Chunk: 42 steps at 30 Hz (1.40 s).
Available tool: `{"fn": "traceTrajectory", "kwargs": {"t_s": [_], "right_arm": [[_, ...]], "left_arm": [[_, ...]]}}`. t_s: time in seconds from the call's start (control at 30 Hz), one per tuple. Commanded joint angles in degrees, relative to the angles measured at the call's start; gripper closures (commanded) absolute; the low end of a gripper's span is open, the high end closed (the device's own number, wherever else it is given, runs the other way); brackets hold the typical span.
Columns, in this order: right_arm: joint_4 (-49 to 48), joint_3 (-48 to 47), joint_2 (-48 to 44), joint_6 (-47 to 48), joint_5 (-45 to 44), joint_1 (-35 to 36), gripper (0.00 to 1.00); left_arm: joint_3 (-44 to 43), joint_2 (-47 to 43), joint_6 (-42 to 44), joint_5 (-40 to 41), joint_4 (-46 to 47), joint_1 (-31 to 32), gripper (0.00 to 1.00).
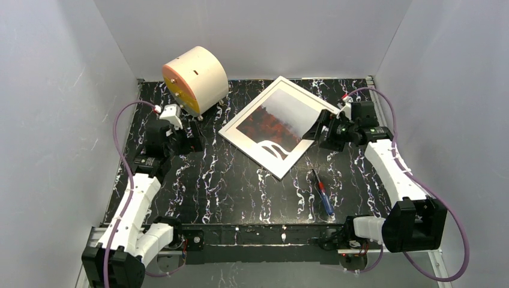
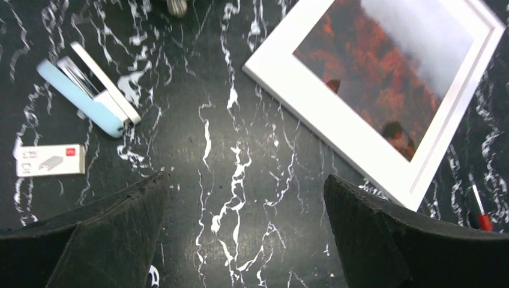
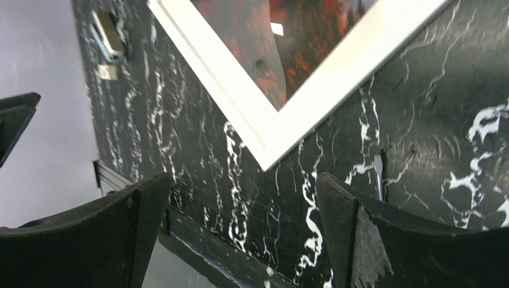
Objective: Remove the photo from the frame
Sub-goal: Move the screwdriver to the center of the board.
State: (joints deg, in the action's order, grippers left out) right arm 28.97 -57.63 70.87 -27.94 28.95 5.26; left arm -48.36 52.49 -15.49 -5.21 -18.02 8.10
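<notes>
The white frame (image 1: 246, 147) lies flat and turned at an angle in the middle of the black marbled table. The photo (image 1: 279, 120) sits inside it, red-orange trees fading to pale grey mist, with reflections across its face. My left gripper (image 1: 191, 141) hovers open to the left of the frame, nothing between its fingers. In the left wrist view, frame (image 2: 336, 126) and photo (image 2: 390, 78) show at the upper right, beyond the gripper (image 2: 246, 198). My right gripper (image 1: 320, 129) stands open at the frame's right edge. The right wrist view shows the gripper (image 3: 240, 198) empty over bare table below a frame (image 3: 336, 90) corner and the photo (image 3: 312, 36).
A cream cylinder (image 1: 195, 80) with an orange face stands at the back left. A blue and red screwdriver (image 1: 323, 192) lies near the front right. A light blue stapler (image 2: 90, 90) and a small white box (image 2: 49, 159) lie left of my left gripper. Grey walls enclose the table.
</notes>
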Motion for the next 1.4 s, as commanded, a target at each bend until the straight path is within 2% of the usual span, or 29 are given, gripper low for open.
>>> {"fn": "traceTrajectory", "kwargs": {"t_s": [0.0, 0.07, 0.2, 0.37, 0.6, 0.9, 1.07, 1.23, 1.37], "right_arm": [[6.8, 2.4, -2.0, 2.0, -7.3, 4.4, 0.0], [8.8, 4.1, -3.2, 1.9, -11.0, 5.6, 0.0], [11.6, 8.2, -5.0, 1.4, -11.7, 7.4, 0.0], [13.6, 11.7, -6.0, -0.8, -13.9, 10.2, 0.07], [17.6, 10.7, -0.6, -7.6, -25.6, 12.9, 0.11], [14.2, 15.3, -1.5, -13.9, -33.1, 13.6, 0.13], [14.1, 15.6, 2.9, -15.3, -34.4, 13.7, 0.21], [10.9, 16.9, 7.0, -14.1, -34.2, 14.1, 0.23], [8.9, 17.6, 10.7, -14.0, -36.4, 14.5, 0.32]], "left_arm": [[4.4, 2.7, -0.2, -2.7, 1.3, 0.1, 0.01], [5.1, 3.5, 0.0, -3.1, 1.6, 0.1, 0.01], [4.7, 3.3, 1.7, -2.3, 1.2, 0.1, 0.01], [5.2, 1.2, 0.5, 0.2, 0.7, 0.1, 0.01], [5.4, 0.0, 0.4, 2.3, 0.0, 0.1, 0.01], [5.3, 0.0, 0.1, 4.4, -1.1, 0.1, 0.01], [5.1, 0.6, 0.1, 4.4, -1.5, 0.1, 0.01], [5.1, 0.4, 0.2, 4.4, -1.7, 0.1, 0.01], [5.0, 0.7, 0.2, 6.4, -1.9, 0.1, 0.01]]}}
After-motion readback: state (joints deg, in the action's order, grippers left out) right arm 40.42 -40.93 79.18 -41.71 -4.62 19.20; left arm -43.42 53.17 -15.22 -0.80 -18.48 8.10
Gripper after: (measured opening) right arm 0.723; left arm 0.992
